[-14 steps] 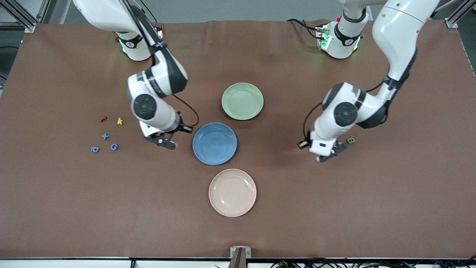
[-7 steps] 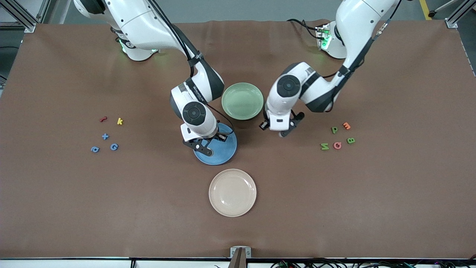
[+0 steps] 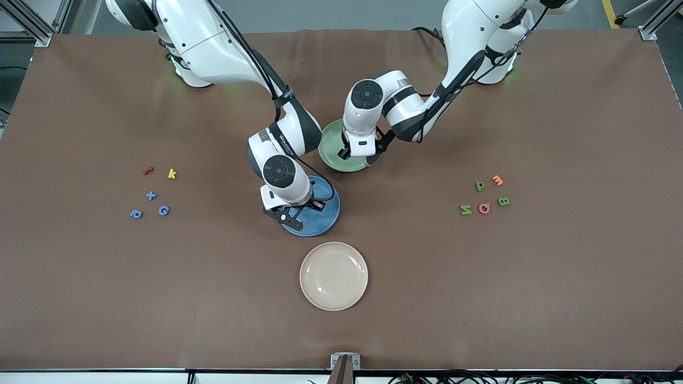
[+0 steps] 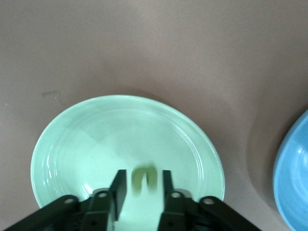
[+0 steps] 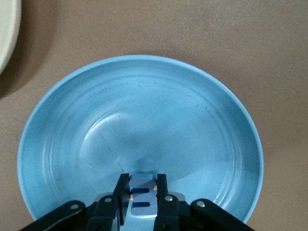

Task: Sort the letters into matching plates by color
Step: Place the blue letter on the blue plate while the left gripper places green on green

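Moved: both arms have swung in from the letter piles to the middle plates, each bringing one letter.
Left gripper [image 3: 358, 158]: over the pale green plate [image 3: 331, 157]; in the left wrist view a green u [image 4: 144, 178] sits between the fingers [image 4: 118, 190], which look parted just wider than the letter. Whether it is loosened or pinched, I cannot tell.
Right gripper [image 3: 292, 213]: over the blue plate [image 3: 325, 218], fingers clamped on a blue E [image 5: 142, 191], low above the dish.
Green letters waiting: p [image 3: 480, 185], N [image 3: 466, 209] and B [image 3: 502, 201] toward the left arm's end of the table, mixed with an orange letter [image 3: 497, 180] and a pink letter [image 3: 484, 208].
Blue letters waiting: x [image 3: 151, 195], a [image 3: 136, 214] and G [image 3: 164, 210] toward the right arm's end, beside a red letter [image 3: 148, 170] and a yellow k [image 3: 172, 173].
Cream plate [image 3: 333, 276]: nearest the front camera, nothing on it.
Step in hand: first drop-off, one letter per plate; my guess is the left is about to let go, or just has.
Next move: right fingers should spread so the E lands inside the rim, then both arms lift clear and return for the remaining three apiece, skipping the odd colours.
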Controlling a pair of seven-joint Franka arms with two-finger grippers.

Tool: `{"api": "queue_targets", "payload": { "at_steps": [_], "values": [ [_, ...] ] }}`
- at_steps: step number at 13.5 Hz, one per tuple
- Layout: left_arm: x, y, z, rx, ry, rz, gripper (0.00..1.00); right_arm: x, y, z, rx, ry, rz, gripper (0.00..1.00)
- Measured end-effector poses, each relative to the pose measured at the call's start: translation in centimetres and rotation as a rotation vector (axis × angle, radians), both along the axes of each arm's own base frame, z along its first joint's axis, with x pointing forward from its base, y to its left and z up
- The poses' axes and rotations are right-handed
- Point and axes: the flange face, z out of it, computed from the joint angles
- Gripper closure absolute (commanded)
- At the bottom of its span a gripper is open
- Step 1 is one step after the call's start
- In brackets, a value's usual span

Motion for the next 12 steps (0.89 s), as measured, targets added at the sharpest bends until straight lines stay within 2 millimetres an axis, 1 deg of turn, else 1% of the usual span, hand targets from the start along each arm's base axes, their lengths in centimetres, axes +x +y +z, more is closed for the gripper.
{"api": "queue_targets", "payload": {
  "at_steps": [2,3,4,5,6,7,8,10,12],
  "values": [
    [0.8,0.5,0.2,-0.001,-0.004,0.022,0.0,0.1,0.0,-0.2,0.003,-0.006,-0.001,0.79],
    [1.7,0.9,0.4,-0.002,-0.013,0.034,0.0,0.0,0.1,-0.3,0.003,-0.005,0.0,0.74],
    [2.9,1.8,0.8,0.0,-0.03,0.045,0.0,0.0,0.1,-0.4,0.002,-0.005,0.0,0.61],
    [4.6,3.1,1.3,0.01,-0.056,0.054,0.01,0.0,0.1,-0.4,0.002,-0.005,0.001,0.57],
    [6.5,5.0,1.7,0.031,-0.084,0.059,0.02,0.0,0.1,-0.4,0.002,-0.005,0.001,0.42],
    [8.5,7.4,2.0,0.062,-0.107,0.054,0.03,0.0,0.2,-0.5,0.002,-0.005,0.001,0.22],
    [10.5,9.8,2.1,0.09,-0.123,0.038,0.05,-0.1,0.2,-0.5,0.002,-0.005,0.001,0.1],
    [13.6,14.4,1.8,0.119,-0.129,-0.023,0.07,0.0,0.3,-0.4,0.004,-0.006,0.002,0.06],
    [15.6,18.3,1.6,0.14,-0.112,-0.135,0.08,-0.1,0.5,0.1,-0.001,0.007,0.007,0.05]
  ]
}}
